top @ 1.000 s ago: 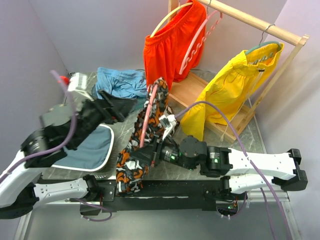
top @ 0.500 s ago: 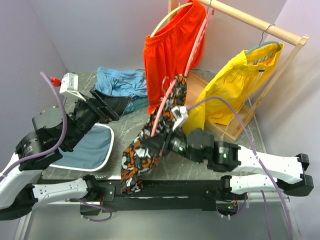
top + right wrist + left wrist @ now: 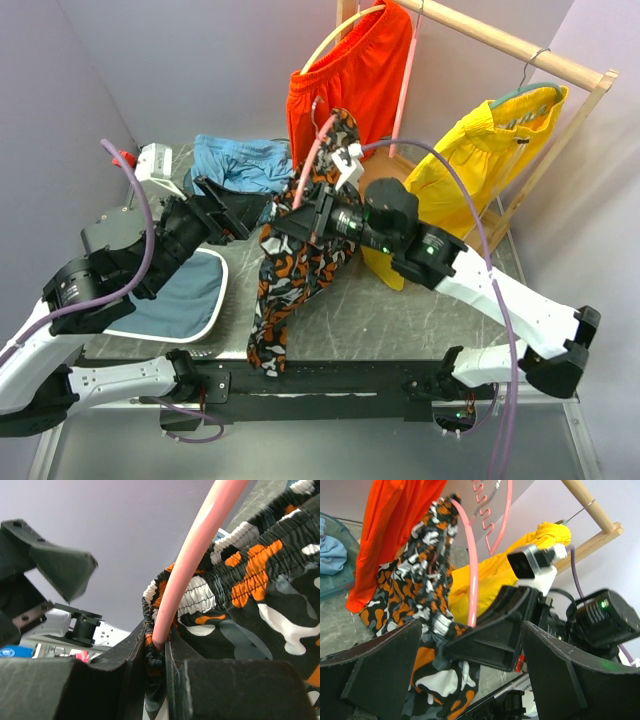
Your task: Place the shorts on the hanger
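Four hangers (image 3: 305, 170) (image 3: 403, 90) (image 3: 330, 45) (image 3: 525, 92), four garments (image 3: 290, 275) (image 3: 345, 90) (image 3: 470, 170) (image 3: 240, 162) (image 3: 185, 295), two grippers (image 3: 225, 210) (image 3: 300, 222), one wooden rack (image 3: 500, 42)

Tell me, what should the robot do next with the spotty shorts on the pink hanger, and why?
Probably lift the right gripper a little higher toward the wooden rail. It is shut on the thin pink hanger, the soft black, orange and white camouflage shorts already drape over it, and its hook is not yet on the rail.
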Motion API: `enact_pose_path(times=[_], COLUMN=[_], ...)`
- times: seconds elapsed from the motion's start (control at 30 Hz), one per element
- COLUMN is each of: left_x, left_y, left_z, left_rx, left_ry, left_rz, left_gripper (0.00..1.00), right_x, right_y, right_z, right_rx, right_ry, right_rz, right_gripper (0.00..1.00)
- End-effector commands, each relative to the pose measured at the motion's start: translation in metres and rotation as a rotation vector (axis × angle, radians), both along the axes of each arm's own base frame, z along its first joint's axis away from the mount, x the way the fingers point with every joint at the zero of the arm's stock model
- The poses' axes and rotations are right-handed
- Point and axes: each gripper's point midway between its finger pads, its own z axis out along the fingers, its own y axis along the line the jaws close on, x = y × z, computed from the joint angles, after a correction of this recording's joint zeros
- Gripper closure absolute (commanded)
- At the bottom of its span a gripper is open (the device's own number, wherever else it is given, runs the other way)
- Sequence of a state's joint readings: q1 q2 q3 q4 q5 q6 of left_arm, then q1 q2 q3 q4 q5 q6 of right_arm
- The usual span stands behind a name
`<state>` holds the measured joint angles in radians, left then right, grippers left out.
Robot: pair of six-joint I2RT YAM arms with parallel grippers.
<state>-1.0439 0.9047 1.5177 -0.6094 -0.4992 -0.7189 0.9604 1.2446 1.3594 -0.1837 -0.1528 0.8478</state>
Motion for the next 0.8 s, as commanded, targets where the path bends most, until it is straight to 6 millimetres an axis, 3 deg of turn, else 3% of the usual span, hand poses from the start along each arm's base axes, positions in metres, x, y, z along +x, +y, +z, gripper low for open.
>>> enact_pose_path(times=[0.0,0.03,0.07,0.13,0.27,0.33,0.37,0.47,0.77], left_x=[0.001,0.001,0.002,0.001,0.003,0.003,0.003,0.004,0.009], left_y=[0.003,0.003,0.001,0.002,0.002,0.003,0.003,0.002,-0.004], left_z=[0.017,0.019,0.019,0.022,0.023,0.026,0.027,0.031,0.031], left_rx=[-0.029,-0.031,-0.027,-0.029,-0.024,-0.03,-0.028,-0.031,-0.014], left_ry=[-0.043,-0.045,-0.046,-0.049,-0.053,-0.058,-0.06,-0.066,-0.078], left_rz=[0.01,0.007,0.007,0.007,0.015,0.02,0.019,0.019,0.023], left_gripper=[0.14,0.14,0.14,0.14,0.14,0.15,0.15,0.15,0.15], right_x=[0.006,0.02,0.025,0.048,0.076,0.086,0.093,0.107,0.162], right_y=[-0.003,-0.005,-0.009,-0.016,-0.028,-0.022,-0.027,-0.029,-0.06], right_z=[0.064,0.063,0.075,0.073,0.091,0.087,0.098,0.102,0.115], right_rx=[0.101,0.085,0.096,0.064,0.061,0.048,0.058,0.045,0.021], right_ry=[-0.14,-0.141,-0.164,-0.166,-0.199,-0.206,-0.226,-0.257,-0.312], right_rz=[0.042,0.008,-0.009,-0.069,-0.128,-0.087,-0.096,-0.076,-0.163], right_gripper=[1.0,1.0,1.0,1.0,1.0,1.0,1.0,1.0,1.0])
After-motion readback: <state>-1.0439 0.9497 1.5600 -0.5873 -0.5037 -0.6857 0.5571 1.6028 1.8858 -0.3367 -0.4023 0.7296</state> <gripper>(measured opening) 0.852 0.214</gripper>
